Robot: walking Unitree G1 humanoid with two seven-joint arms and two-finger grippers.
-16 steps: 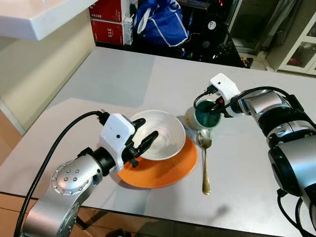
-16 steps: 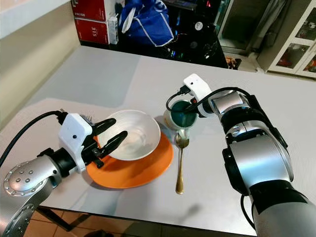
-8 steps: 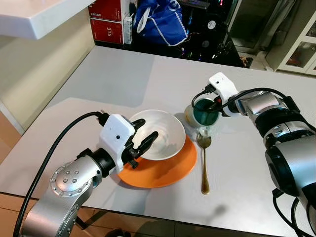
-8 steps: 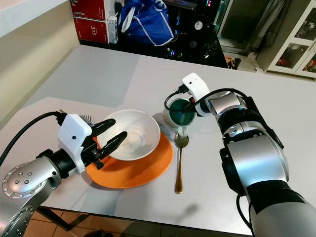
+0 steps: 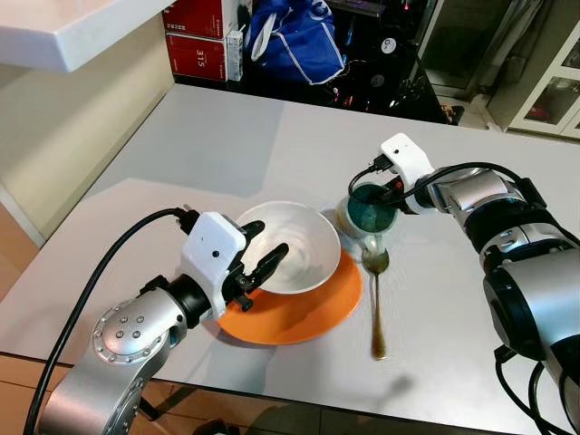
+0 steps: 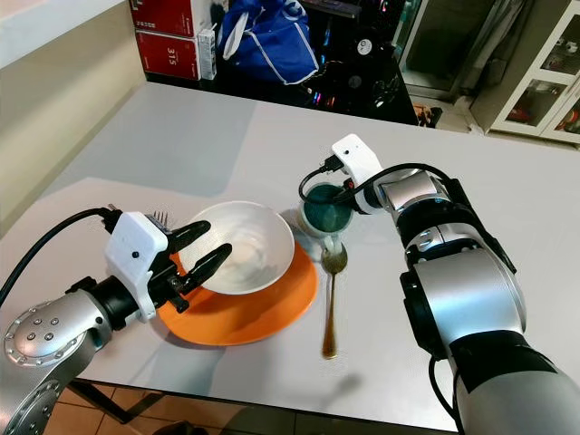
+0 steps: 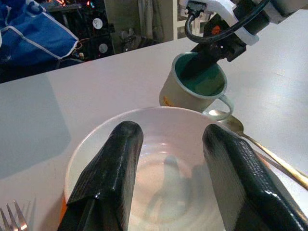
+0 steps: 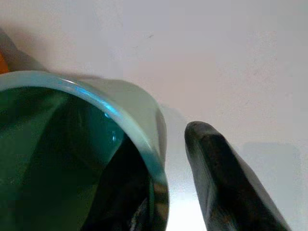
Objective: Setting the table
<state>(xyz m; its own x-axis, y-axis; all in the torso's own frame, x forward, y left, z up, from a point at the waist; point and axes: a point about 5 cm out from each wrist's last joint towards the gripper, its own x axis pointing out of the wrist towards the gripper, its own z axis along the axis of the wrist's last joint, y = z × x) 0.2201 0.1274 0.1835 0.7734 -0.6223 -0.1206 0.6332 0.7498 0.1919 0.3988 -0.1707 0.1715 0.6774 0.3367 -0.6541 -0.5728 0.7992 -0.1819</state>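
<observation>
- Your left claw [image 5: 263, 263] hangs spread at the near-left rim of the white bowl [image 5: 294, 245], holding nothing; one finger reaches over the rim, the other lies lower beside it.
- That bowl sits on the orange plate [image 5: 304, 313], near the front edge of the grey bench [image 5: 217, 136]. Judge both as stiff, glazed and slippery, and breakable if knocked; a rim pinch would be the likely hold.
- The left wrist view adds fork tines [image 7: 12, 214] at the plate's left side, and looks along both black fingers [image 7: 113, 173] across the bowl toward the cup.
- Just right of the bowl stands the cup [image 5: 365, 210], cream outside and teal inside, its foot touching or nearly touching the plate's edge.
- Your right claw [image 5: 388, 190] stands open over the cup's far wall, one finger down inside and one outside.
- The right wrist view shows those open fingers close: rim [image 8: 144, 144] between a finger in the teal and the outer finger [image 8: 226, 187] over bare bench. A thin-wall hold will likely let the cup swing, so move gently.
- The gold spoon [image 5: 375, 299] lies right of the plate, bowl end just below the cup; light, stiff, low to pick.
</observation>
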